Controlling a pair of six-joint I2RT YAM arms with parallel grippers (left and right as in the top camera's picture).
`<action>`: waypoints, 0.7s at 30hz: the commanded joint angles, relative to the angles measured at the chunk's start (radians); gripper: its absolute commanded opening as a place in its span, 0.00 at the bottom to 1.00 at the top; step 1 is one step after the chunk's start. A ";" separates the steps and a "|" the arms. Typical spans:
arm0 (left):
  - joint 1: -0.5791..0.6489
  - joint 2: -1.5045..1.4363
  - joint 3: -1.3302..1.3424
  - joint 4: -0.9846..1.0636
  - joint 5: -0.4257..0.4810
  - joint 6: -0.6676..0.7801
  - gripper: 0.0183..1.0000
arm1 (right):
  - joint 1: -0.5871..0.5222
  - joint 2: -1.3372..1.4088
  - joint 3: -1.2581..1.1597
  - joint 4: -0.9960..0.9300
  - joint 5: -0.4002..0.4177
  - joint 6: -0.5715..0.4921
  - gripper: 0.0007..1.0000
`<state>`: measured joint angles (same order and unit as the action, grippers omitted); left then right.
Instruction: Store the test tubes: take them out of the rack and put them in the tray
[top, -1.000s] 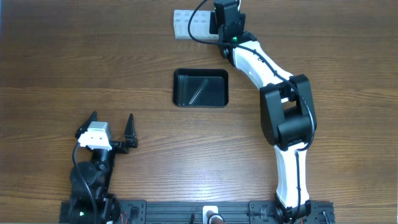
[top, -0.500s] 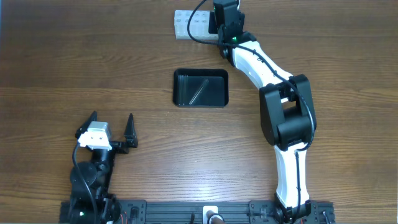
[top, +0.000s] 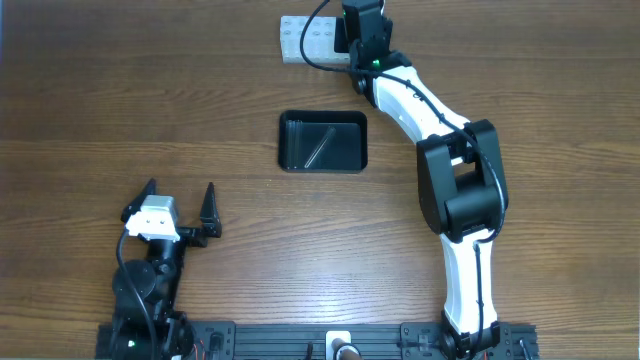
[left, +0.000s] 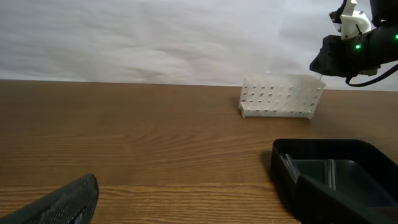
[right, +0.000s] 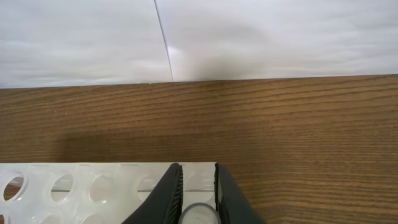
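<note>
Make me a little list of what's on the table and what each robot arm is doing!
Start place: white rack on the far side
Goal place: black tray in the middle, with one tray tube lying inside
Right arm: right gripper at the rack's end, fingers closed on a rack tube
Left arm: left gripper open, near its base, holding nothing
</note>
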<state>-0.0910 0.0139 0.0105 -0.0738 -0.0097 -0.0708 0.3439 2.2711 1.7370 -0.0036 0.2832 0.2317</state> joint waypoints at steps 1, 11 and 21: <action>0.005 -0.006 -0.005 -0.001 0.013 0.014 1.00 | 0.016 -0.098 0.014 0.006 -0.005 -0.002 0.13; 0.005 -0.006 -0.005 -0.001 0.013 0.014 1.00 | 0.060 -0.343 0.014 -0.057 -0.004 -0.005 0.11; 0.005 -0.006 -0.005 -0.001 0.013 0.014 1.00 | 0.160 -0.425 0.014 -0.524 -0.005 0.076 0.11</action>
<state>-0.0910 0.0139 0.0105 -0.0738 -0.0097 -0.0708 0.4721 1.8336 1.7523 -0.4103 0.2832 0.2405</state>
